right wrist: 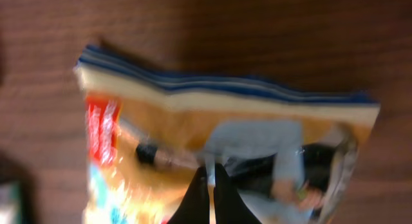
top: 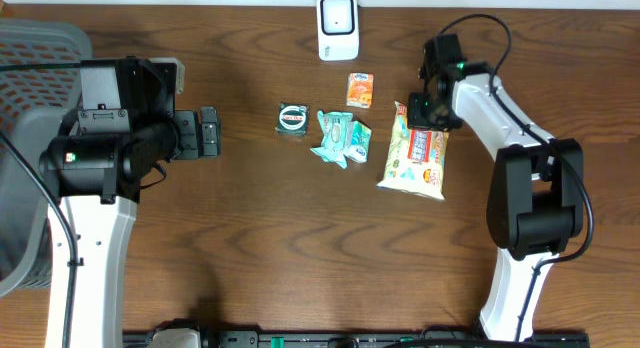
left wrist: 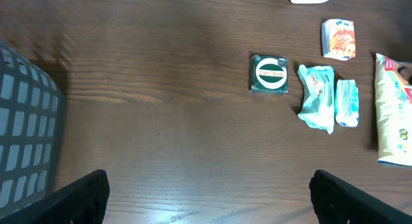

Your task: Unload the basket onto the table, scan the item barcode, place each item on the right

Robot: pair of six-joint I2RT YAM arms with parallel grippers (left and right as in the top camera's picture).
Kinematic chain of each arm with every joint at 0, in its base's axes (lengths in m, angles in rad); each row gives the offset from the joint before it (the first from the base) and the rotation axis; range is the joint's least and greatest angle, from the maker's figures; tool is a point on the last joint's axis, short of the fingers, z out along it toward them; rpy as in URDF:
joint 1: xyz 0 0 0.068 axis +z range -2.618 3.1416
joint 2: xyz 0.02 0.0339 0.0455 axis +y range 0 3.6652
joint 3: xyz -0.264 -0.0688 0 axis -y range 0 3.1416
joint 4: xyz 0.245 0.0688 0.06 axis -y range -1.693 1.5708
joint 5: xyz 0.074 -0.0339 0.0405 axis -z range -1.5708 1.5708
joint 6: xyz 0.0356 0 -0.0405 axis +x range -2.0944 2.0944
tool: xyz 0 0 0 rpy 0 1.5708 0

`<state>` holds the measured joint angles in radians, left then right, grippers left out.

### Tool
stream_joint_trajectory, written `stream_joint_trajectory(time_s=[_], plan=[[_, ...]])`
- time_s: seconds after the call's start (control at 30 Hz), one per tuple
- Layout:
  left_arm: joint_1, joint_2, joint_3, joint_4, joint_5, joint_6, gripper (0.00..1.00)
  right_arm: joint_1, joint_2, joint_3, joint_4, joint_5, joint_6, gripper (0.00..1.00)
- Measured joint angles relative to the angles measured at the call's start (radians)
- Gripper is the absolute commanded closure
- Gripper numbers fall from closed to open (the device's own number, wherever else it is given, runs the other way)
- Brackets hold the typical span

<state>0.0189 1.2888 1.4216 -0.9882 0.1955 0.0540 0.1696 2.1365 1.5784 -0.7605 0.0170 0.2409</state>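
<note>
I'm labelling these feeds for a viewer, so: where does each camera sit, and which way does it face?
Overhead: above the table, looking straight down on scanner, snack bag and small packets; left arm with left tool, right arm with right tool show.
Left wrist: on the left arm, facing down at the table, with the green packet right of centre; its open fingers frame the bottom corners.
Right wrist: on the right arm, close over the snack bag; its shut fingers show bottom centre.
Shared: the snack bag appears in all three.
</note>
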Motion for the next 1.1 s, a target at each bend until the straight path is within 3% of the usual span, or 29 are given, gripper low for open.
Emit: stream_joint_trajectory(time_s=[0.17,0.47,0.67,1.1], plan=[[0.000,0.000,0.000,0.000,0.000,0.000,0.02,0.000,0.000,0.001,-0.016,0.074,0.000,0.99],[0.000,0.000,0.000,0.000,0.000,0.000,0.02,0.004,-0.028,0.222,-0.405,0.031,0.000,0.94],[0.000,0.000,0.000,0.000,0.000,0.000,0.02,0.043,-0.072,0.241,-0.611,-0.083,-0.007,0.98],[0.000,0.000,0.000,0.000,0.000,0.000,0.02,0.175,-0.073,-0.109,-0.385,-0.084,0.035,0.99]])
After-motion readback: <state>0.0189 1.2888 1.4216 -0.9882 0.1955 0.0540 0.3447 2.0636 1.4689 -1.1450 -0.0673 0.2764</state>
